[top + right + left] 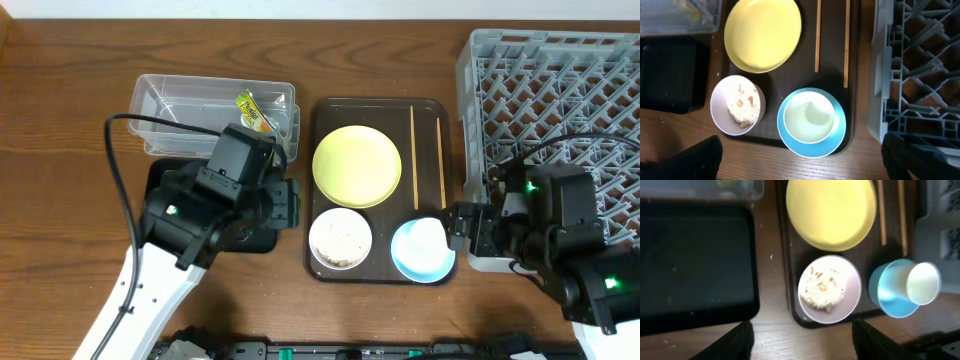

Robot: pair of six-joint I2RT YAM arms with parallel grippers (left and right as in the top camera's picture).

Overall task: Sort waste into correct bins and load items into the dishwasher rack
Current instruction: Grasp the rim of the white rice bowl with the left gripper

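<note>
A brown tray (325,190) holds a yellow plate (357,165), a white bowl (322,240) with rice (822,287), a light blue bowl (405,262) with a white cup (428,237) inside it, and two chopsticks (413,150). The green-and-orange wrapper (255,112) lies in the clear tub (180,100). The black tray (695,260) lies in front of the tub, mostly under my left arm. My left gripper (802,345) is open and empty above the table, to the left of the white bowl. My right gripper (805,165) is open and empty to the right of the blue bowl (835,142).
The grey dishwasher rack (560,100) stands at the right, its near left corner next to my right gripper (465,228). Bare wood table lies in front of the brown tray and at the far left.
</note>
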